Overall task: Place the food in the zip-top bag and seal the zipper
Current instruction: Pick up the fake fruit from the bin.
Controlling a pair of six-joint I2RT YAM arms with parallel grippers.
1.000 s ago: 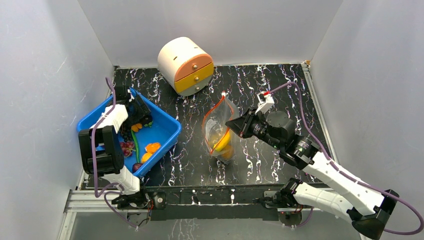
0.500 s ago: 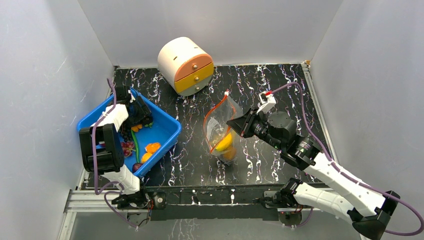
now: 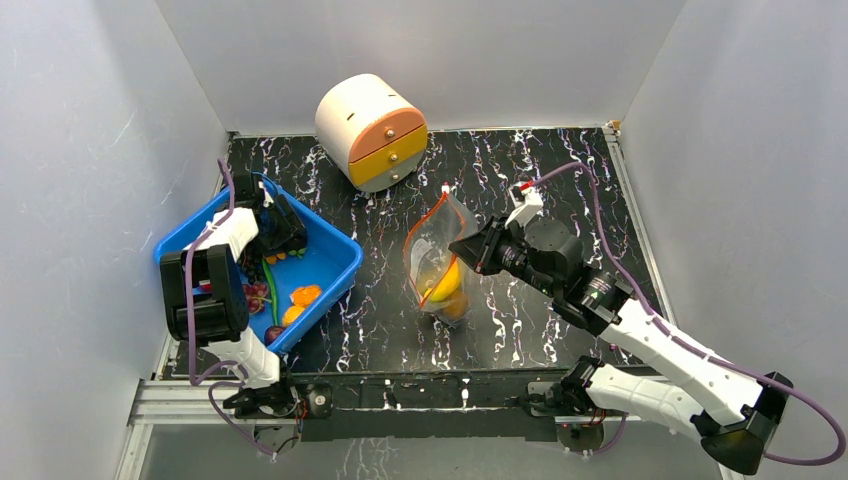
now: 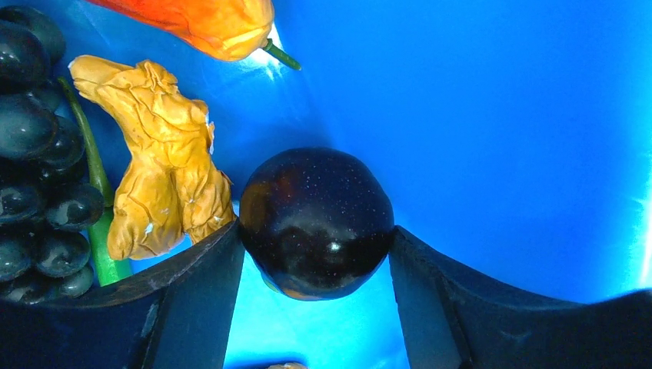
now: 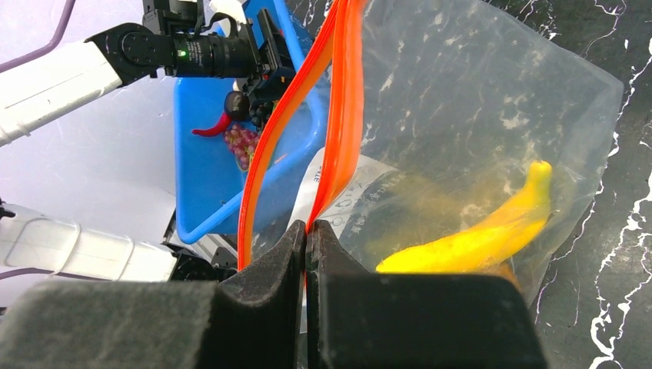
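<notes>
The clear zip-top bag (image 3: pixel 440 250) stands upright mid-table with its mouth open. A yellow banana (image 5: pixel 477 234) and an orange piece lie inside it. My right gripper (image 5: pixel 307 234) is shut on one side of the red-orange zipper (image 5: pixel 342 108) and holds the bag (image 5: pixel 477 100) up. My left gripper (image 4: pixel 317 246) is down in the blue bin (image 3: pixel 340 262), closing on a dark purple round fruit (image 4: pixel 317 221) with both fingers at its sides. Beside it lie dark grapes (image 4: pixel 34 154), a yellow knobbly piece (image 4: pixel 165 173) and an orange pepper (image 4: pixel 207 19).
A cream round drawer unit (image 3: pixel 372 130) with orange and yellow fronts stands at the back. The bin sits against the left wall and holds more orange pieces (image 3: pixel 303 296). White walls close in the black marbled table (image 3: pixel 560 170) on three sides.
The right gripper and the bag swayed slightly right, then back left. The left gripper shifted a little farther back in the bin, now closing on the dark fruit.
</notes>
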